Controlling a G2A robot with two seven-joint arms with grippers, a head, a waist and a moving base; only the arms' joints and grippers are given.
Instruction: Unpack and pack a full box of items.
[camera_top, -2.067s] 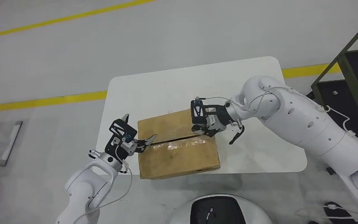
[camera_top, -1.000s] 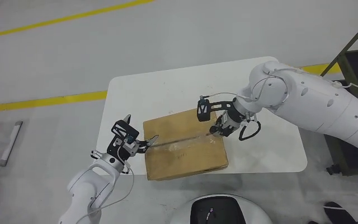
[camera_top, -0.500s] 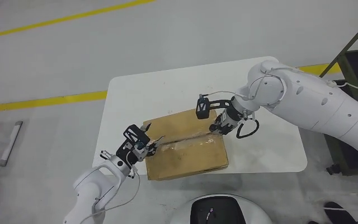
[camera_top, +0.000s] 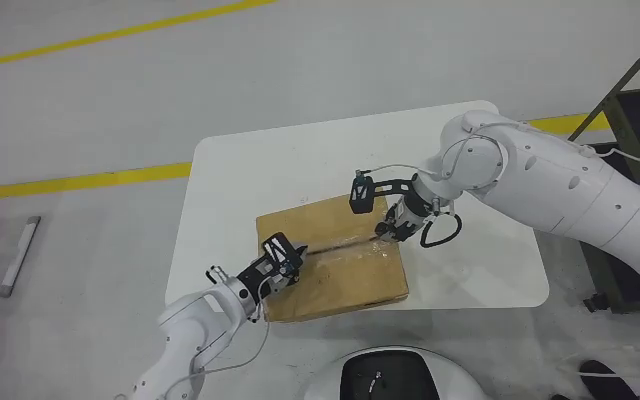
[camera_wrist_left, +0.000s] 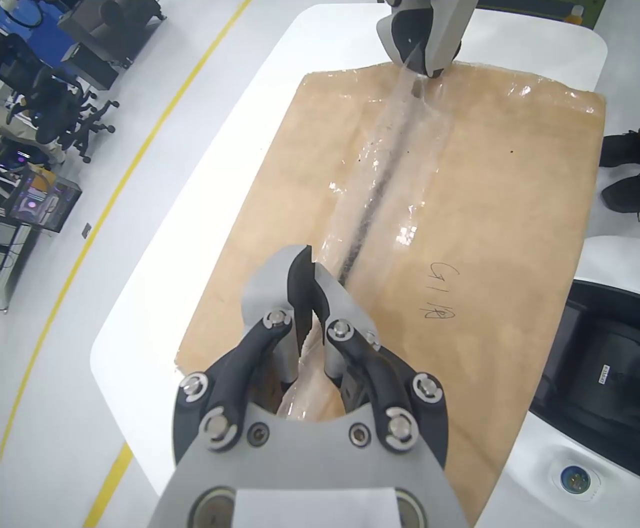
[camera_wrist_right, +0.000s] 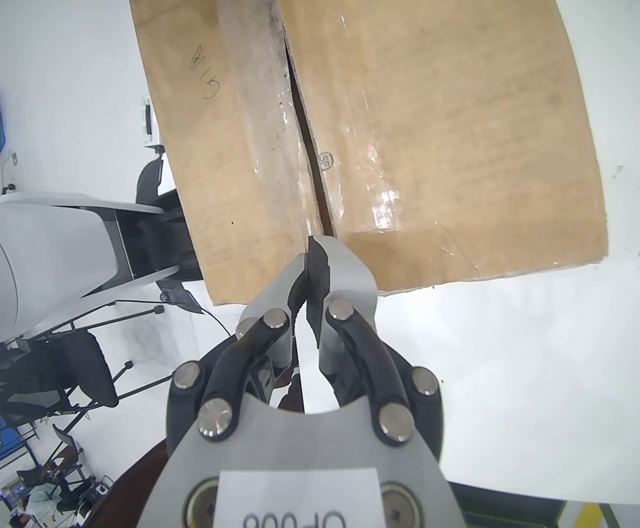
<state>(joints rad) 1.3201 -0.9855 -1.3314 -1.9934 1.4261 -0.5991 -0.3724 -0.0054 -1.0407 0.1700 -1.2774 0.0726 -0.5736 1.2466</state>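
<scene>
A brown cardboard box (camera_top: 340, 285) lies on the white table (camera_top: 260, 170), its top seam covered by clear tape (camera_wrist_left: 385, 165). My left gripper (camera_top: 288, 262) is over the box's near-left end. In its wrist view the left gripper (camera_wrist_left: 306, 272) is shut, with crumpled tape bunched between its fingers. My right gripper (camera_top: 384, 230) sits at the seam's opposite end. There the right gripper (camera_wrist_right: 314, 255) is shut, and the left wrist view shows tape pulled up to the right gripper (camera_wrist_left: 420, 45). The flaps (camera_wrist_right: 450, 125) gape slightly along the seam.
Bare tabletop (camera_top: 470, 260) surrounds the box on all sides but the near one, widest at the right. A dark green metal frame (camera_top: 610, 110) stands off the table's right end. Office chairs (camera_wrist_left: 65, 115) stand on the floor well away.
My left gripper has moved from beside the box's left end onto the seam and gone from open to shut. The box shifted slightly right earlier. The right gripper has stayed at the seam's far end.
</scene>
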